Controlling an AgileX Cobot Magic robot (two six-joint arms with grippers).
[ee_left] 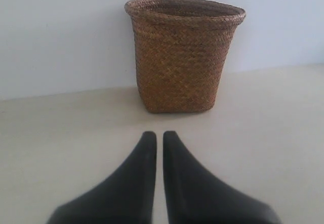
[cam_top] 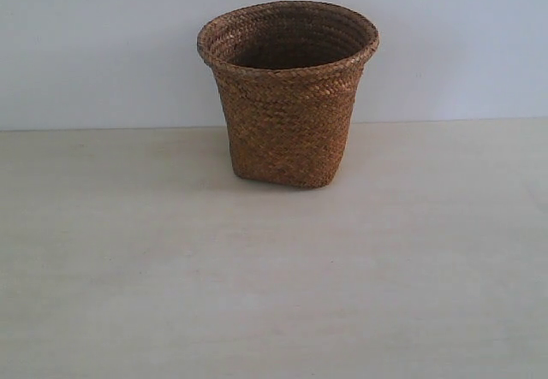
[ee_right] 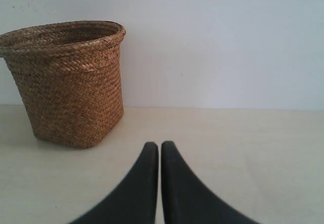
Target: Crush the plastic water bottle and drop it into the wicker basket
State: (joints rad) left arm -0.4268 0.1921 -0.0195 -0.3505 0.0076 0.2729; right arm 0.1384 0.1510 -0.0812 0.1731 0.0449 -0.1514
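Plastic water bottle: seen in no view, between neither pair of jaws; locate it before any reach.
Left gripper [ee_left: 159, 135]: jaws pressed together, empty; must spread before grasping.
Right gripper [ee_right: 159, 145]: likewise pressed together, empty.
Table [cam_top: 274, 293]: pale, ahead of both tips.
Wicker basket [ee_left: 182, 62]: upright beyond the jaws, mouth up, bottom hidden.

The wicker basket [cam_top: 287, 114] ahead of the jaws is rough woven fibre; the table [cam_top: 274, 293] is smooth, matt, pale wood; the jaws are matt black.
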